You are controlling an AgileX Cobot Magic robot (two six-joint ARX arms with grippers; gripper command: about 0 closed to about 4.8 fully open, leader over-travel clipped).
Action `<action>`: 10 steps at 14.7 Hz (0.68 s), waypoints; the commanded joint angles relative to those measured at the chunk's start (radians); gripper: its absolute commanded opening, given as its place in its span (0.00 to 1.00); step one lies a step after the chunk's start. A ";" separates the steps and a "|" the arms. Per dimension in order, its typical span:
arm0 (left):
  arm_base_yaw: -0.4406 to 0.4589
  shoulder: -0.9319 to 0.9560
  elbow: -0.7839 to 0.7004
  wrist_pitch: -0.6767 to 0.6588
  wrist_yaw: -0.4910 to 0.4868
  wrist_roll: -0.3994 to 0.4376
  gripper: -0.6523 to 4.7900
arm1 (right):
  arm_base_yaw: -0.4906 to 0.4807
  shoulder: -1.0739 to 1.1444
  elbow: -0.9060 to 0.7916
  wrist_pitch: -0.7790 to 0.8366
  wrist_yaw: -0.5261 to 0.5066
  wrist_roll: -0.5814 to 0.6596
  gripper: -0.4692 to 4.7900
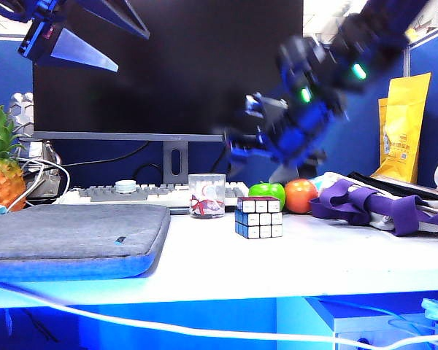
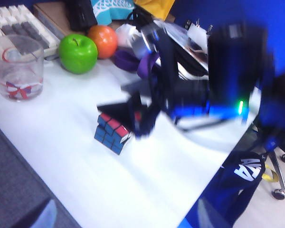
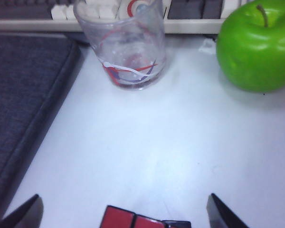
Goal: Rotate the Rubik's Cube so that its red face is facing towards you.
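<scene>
Sitting upright on the white tabletop [image 1: 336,262], the black-framed Rubik's Cube [image 1: 259,217] shows white squares frontward, its red face [image 3: 133,221] upward; clear glass cup [image 1: 206,195] looks empty; left hand [image 1: 80,44] and right hand [image 3: 123,213] gape, holding nothing.

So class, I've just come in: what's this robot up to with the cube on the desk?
The Rubik's Cube sits on the white desk, in front of the green apple, with white and blue sides facing the exterior camera. The right gripper hangs over it, jaws open on either side, red face between them, nothing gripped yet. The left gripper is raised high on the left, open and holding nothing.
</scene>
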 commanded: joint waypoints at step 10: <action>-0.001 -0.003 0.000 -0.038 0.073 0.000 0.85 | -0.080 0.035 0.359 -0.687 -0.245 -0.006 1.00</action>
